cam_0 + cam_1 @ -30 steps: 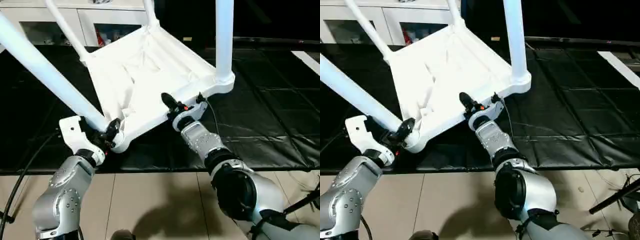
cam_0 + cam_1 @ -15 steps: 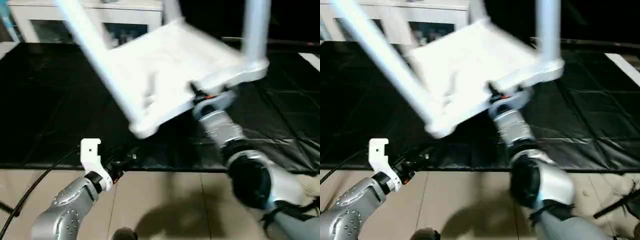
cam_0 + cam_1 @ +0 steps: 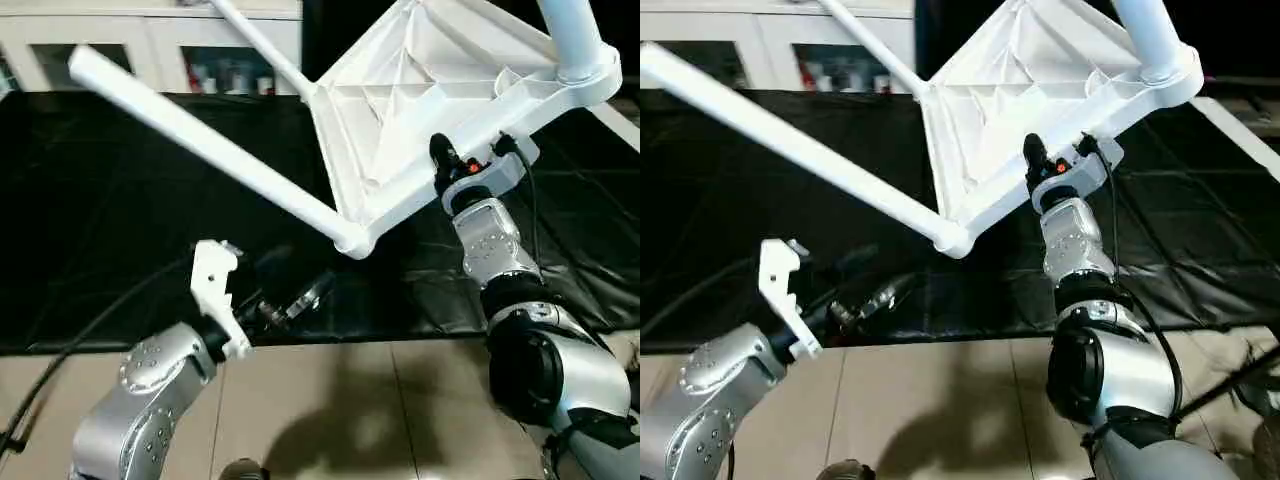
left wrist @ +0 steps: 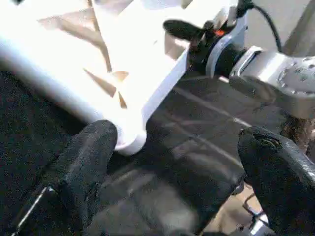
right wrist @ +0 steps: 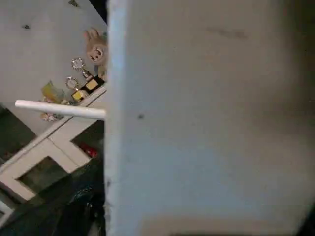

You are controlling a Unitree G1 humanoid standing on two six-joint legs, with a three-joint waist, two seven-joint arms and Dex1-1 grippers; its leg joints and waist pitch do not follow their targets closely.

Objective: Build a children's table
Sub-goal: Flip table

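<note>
The white children's table hangs tilted in the air, its ribbed underside facing me. Three tube legs show: a long one runs left from the near corner socket, a second lies behind it, and a third rises at the top right. My right gripper is shut on the tabletop's near rim and carries it. My left gripper is open with nothing between its fingers. It hovers low over the black mat, below and left of the near corner, apart from the table.
A black mat covers a raised work table under the children's table, with beige tiles in front of it. A white cabinet with glass doors stands along the back. A black cable trails from my left arm.
My left gripper has let go of the table's near corner, opened and moved away. The right gripper has raised the table and tipped it up steeply.
</note>
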